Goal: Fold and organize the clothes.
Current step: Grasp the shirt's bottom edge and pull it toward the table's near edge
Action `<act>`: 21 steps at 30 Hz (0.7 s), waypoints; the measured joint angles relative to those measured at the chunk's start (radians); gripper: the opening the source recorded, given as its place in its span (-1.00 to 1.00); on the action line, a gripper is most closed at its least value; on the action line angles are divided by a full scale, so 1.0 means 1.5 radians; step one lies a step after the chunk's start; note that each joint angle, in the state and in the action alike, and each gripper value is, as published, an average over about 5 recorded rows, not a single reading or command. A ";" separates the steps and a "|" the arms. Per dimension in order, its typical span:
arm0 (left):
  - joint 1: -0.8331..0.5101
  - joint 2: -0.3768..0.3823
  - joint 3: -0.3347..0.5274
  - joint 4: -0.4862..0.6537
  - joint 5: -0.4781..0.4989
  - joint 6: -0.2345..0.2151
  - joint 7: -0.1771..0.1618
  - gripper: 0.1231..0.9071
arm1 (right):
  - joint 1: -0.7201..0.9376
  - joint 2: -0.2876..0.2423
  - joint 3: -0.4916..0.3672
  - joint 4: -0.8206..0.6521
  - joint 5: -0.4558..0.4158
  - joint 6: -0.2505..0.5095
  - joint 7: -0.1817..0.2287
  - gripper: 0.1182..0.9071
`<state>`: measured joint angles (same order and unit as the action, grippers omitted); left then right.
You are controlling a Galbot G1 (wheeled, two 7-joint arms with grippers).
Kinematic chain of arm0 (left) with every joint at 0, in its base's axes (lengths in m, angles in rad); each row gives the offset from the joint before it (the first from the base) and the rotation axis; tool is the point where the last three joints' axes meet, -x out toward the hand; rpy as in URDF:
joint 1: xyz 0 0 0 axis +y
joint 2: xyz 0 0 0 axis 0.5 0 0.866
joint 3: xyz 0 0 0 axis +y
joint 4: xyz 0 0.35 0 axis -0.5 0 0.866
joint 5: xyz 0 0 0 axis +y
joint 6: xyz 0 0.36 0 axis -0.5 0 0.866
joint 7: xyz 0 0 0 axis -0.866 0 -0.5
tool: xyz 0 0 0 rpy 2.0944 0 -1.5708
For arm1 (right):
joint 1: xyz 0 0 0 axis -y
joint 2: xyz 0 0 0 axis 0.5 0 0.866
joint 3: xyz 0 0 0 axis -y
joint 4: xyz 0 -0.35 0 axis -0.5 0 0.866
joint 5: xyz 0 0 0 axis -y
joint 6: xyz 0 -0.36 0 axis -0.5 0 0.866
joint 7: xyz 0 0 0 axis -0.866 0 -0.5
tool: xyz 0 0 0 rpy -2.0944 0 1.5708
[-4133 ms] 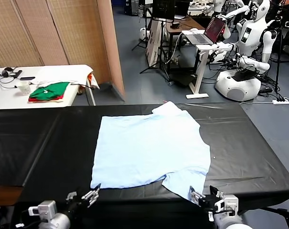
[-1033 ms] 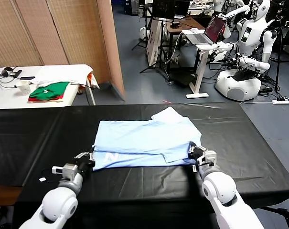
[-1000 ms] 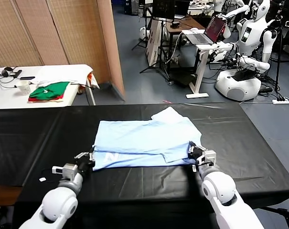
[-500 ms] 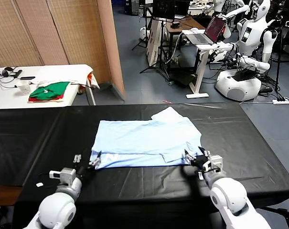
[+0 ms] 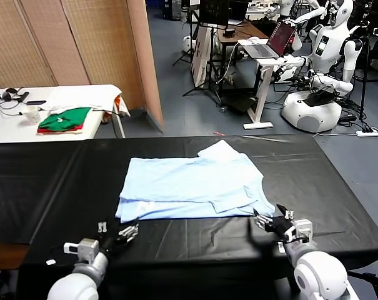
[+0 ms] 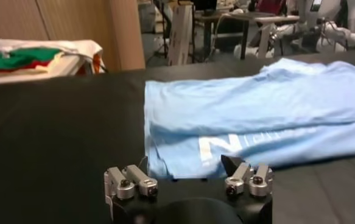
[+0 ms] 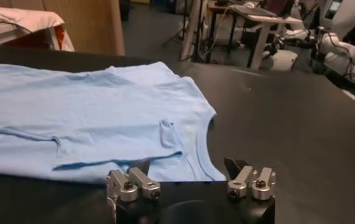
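Both grippers sit apart and empty just off the near edge of the T-shirt (image 5: 192, 181), left gripper (image 5: 118, 233) by one corner, right gripper (image 5: 271, 224) by the other, so the half-folded shirt lies crosswise on the black bench (image 5: 45, 187) beyond them.

You can't read the white print on the T-shirt (image 6: 238, 143); it's blurred. Its folded-under layers are hidden, and both arms are cut off at the near edge.
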<state>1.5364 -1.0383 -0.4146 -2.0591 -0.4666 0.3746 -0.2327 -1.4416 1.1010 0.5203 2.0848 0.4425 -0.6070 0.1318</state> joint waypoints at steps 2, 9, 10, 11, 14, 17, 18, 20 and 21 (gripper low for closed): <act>0.001 0.000 -0.001 0.003 0.000 0.000 0.000 0.96 | 0.004 0.000 -0.003 -0.005 0.000 0.001 -0.001 0.59; 0.008 0.003 -0.002 0.003 -0.002 -0.001 0.000 0.38 | 0.019 0.000 -0.010 -0.020 0.000 0.002 -0.004 -0.12; 0.008 0.004 -0.002 0.003 -0.003 -0.001 0.001 0.28 | 0.019 -0.001 -0.010 -0.020 0.000 0.002 -0.004 -0.26; 0.008 0.005 -0.002 0.003 -0.003 -0.001 0.001 0.17 | 0.019 -0.002 -0.011 -0.019 0.000 0.002 -0.004 -0.40; 0.010 0.008 -0.002 0.001 -0.003 0.000 0.000 -0.25 | 0.016 -0.008 -0.010 -0.015 0.000 -0.001 -0.004 -0.78; 0.014 0.014 -0.004 -0.004 -0.004 0.000 -0.001 -0.65 | 0.012 -0.014 -0.008 -0.009 0.006 -0.012 -0.001 -0.92; 0.016 0.016 -0.006 -0.006 -0.004 0.000 -0.001 -0.77 | 0.010 -0.017 -0.007 -0.006 0.009 -0.017 0.001 -0.94; 0.021 0.020 -0.010 -0.011 -0.004 0.000 -0.003 -0.89 | 0.006 -0.024 -0.006 0.000 0.016 -0.025 0.003 -0.94; 0.023 0.022 -0.012 -0.014 -0.004 0.000 -0.003 -0.93 | 0.004 -0.027 -0.005 0.003 0.018 -0.029 0.004 -0.94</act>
<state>1.5711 -1.0049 -0.4328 -2.0799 -0.4732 0.3746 -0.2376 -1.4349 1.0610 0.5126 2.0895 0.4702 -0.6499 0.1379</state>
